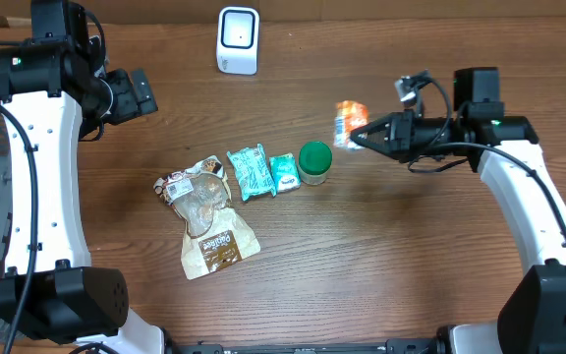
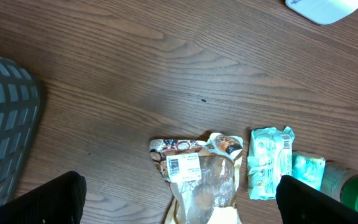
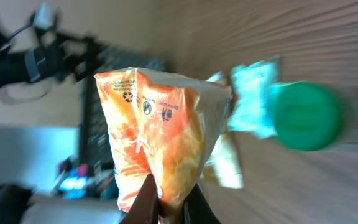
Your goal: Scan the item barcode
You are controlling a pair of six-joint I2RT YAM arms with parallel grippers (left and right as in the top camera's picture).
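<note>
Right gripper [image 1: 360, 139] is pinched tight on the orange snack bag [image 1: 348, 118], right of centre, just beside the green-lidded jar [image 1: 314, 160]. Left gripper [image 1: 134, 93] hangs wide open, upper left. The wrist view's blurry, so I can't tell where the barcode is.

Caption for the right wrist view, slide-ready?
Right tool shut on an orange snack packet, green-lidded jar blurred beyond.

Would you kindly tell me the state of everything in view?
Orange snack bag: held off the table.
Right gripper: shut on the bag's edge.
Left gripper: open, empty.
Green-lidded jar: upright, lid on.
Large teal packet: lying flat.
Small teal packet: lying flat.
Clear-fronted pouch: lying flat.
Brown pouch: lying flat.
Scanner: upright, untouched.
</note>
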